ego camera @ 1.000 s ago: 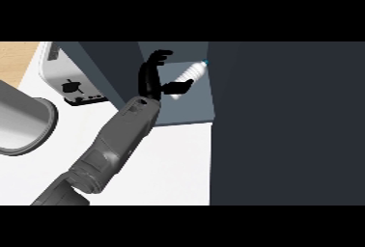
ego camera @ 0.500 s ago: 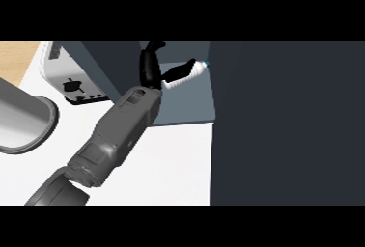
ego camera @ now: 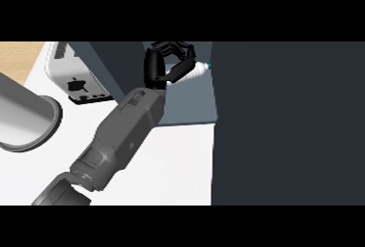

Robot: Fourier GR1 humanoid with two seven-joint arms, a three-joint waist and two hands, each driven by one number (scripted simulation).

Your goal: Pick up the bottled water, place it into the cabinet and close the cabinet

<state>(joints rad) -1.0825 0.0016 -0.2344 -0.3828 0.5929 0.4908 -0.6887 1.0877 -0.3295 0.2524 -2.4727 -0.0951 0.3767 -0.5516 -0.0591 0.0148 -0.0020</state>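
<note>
Fingers point(ego camera: 171, 48) of the left hand point(ego camera: 162, 62) curl around the bottled water point(ego camera: 194, 72), its cap poking out rightward toward the dark cabinet point(ego camera: 285, 120), likely for taking out. Toaster point(ego camera: 75, 72) sits left on the worktop point(ego camera: 171, 159).

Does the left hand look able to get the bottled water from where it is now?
Probably yes, it looks there already: the left hand has its fingers curled over the bottled water inside the cabinet, and nothing stands between them. Only the bottle's capped end shows past the fingers.
</note>
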